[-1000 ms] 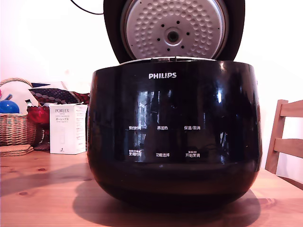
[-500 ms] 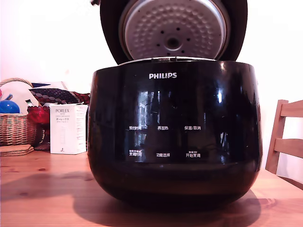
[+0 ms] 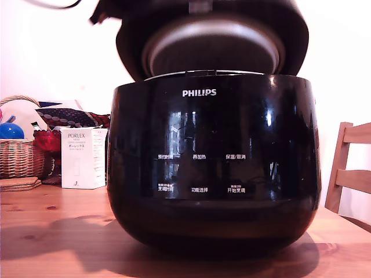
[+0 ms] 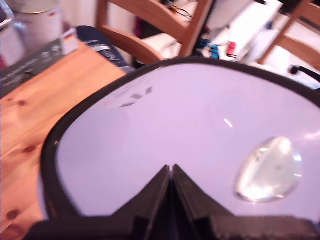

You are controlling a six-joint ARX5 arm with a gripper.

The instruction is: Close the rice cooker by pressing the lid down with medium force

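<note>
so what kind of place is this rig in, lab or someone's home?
Looks like a home dining area, probably. The rice cooker sits on a knotty wooden table with a wooden chair beside it, and a wicker basket of household clutter stands behind.

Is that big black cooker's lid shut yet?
Not yet: the lid is tilted partway down, with a gap above the cooker rim and its underside showing. The shut hand rests on it.

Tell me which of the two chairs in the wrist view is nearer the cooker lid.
The chair beside the table edge; the other chair shows only in the far corner.
</note>
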